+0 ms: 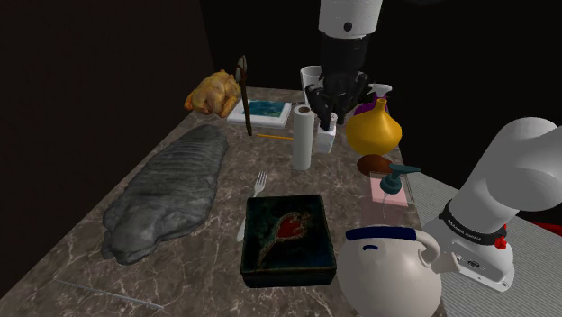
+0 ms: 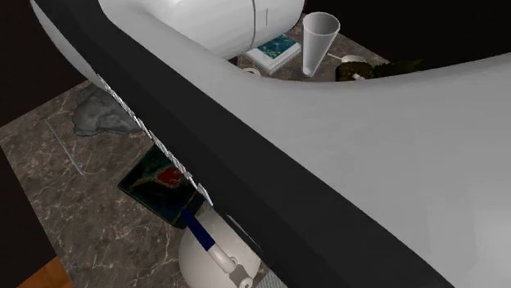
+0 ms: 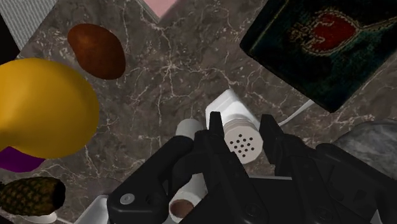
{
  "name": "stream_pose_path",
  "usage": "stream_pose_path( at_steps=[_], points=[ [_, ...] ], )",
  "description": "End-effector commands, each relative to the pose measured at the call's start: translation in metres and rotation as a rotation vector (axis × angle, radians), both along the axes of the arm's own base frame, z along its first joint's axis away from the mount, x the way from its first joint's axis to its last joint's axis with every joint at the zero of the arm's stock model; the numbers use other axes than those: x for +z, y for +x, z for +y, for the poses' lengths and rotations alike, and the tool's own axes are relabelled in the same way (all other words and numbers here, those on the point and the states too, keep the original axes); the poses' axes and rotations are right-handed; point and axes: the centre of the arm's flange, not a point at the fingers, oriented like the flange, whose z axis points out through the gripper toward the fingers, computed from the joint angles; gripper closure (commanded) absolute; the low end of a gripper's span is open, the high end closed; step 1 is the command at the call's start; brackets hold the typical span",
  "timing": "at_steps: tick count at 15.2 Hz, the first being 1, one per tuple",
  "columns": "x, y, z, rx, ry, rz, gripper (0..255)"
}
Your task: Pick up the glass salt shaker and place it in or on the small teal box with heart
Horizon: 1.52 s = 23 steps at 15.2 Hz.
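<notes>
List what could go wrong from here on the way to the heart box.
1. The end effector clasps the salt shaker near its perforated top, so the shaker may slip or tilt in transit.
2. The white roll stands upright right beside the end effector, on the side away from the heart box. A low sweep may topple it.
3. The white jug sits close to the box and could be grazed while lowering.

It looked like a home kitchen or dining spot: a dark marble table [image 1: 180, 279] carried a fork [image 1: 259, 185], a roast chicken [image 1: 214, 93], a paper towel roll [image 1: 303, 137], a salt shaker [image 3: 245, 141] and a white jug [image 1: 387, 270].
</notes>
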Motion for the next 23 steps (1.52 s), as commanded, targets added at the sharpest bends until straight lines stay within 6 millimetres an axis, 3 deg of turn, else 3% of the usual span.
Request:
stream_pose_path(
  at_steps=[1, 12, 23],
  points=[
    [0.008, -0.005, 0.027, -0.002, 0.001, 0.001, 255],
    [0.030, -0.032, 0.172, -0.002, 0.001, 0.001, 255],
    [-0.028, -0.032, 0.172, -0.002, 0.001, 0.001, 255]
  ],
)
